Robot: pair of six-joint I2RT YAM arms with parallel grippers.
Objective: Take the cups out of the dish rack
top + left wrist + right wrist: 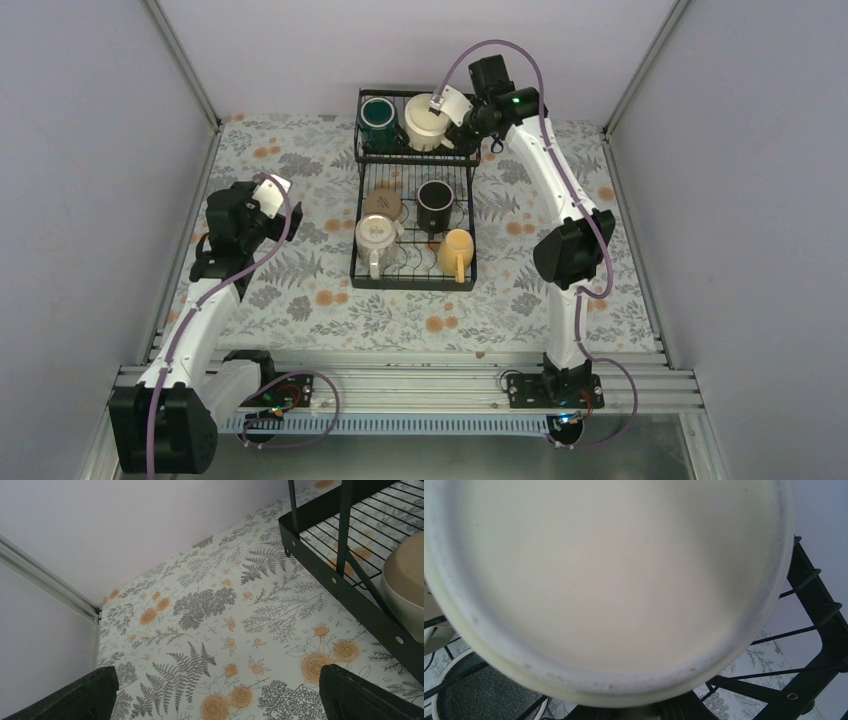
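The cream mug (425, 128) sits in the raised basket of the dish rack (413, 284), close before the right claw (443, 108); its grip I cannot tell. The left claw (216, 680) is spread wide.

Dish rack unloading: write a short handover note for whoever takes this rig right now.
Left pincer: open, empty, over the tablecloth left of the dish rack.
Right pincer: at the cream mug in the raised basket; grip not visible.
Beside it the dark green mug; tan mug, black mug, off-white mug and orange-yellow mug on the lower tray.
Done: nothing unloaded. Left: all six mugs.
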